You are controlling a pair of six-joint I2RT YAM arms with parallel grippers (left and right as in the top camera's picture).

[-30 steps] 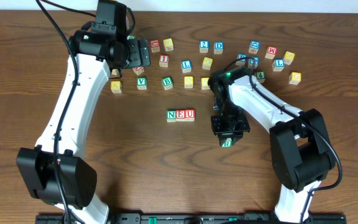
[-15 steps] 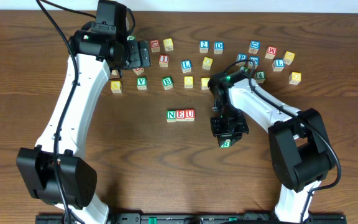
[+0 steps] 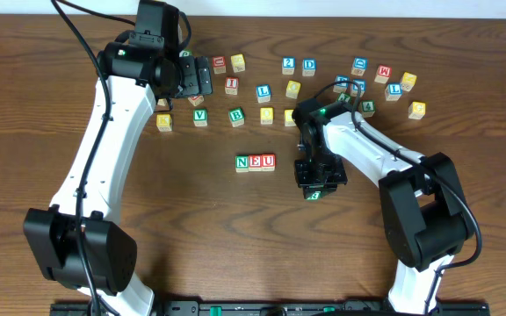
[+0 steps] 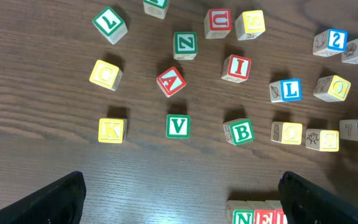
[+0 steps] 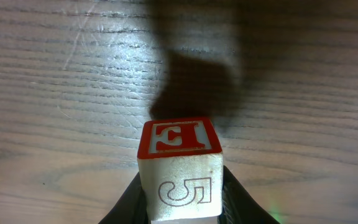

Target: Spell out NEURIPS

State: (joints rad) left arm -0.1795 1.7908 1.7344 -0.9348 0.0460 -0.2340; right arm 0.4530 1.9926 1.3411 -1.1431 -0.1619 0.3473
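1. Right wrist view: the right gripper (image 5: 182, 210) is closed partway. Its two dark fingers (image 5: 128, 202) press the lower sides of a wooden cube (image 5: 180, 168). The cube's top face is red with a pale E, and the pale face toward the camera carries an outlined 5.
2. From overhead, the held cube shows a green face at the fingertips, with its letter too small to read. I cannot tell whether it touches the wooden table (image 3: 191, 228).
3. Near its left, apart from it, stands the N-E-U row (image 3: 256, 162), three cubes touching side by side. The held cube sits slightly nearer the robot's base.
4. Farther back, loose cubes lie scattered, among them a red I cube (image 4: 236, 67), a green V cube (image 4: 178, 126), a green B cube (image 4: 240, 131) and a yellow K cube (image 4: 111, 130).
5. The left gripper (image 4: 180, 190) hangs above these, jaws spread wide, holding nothing.
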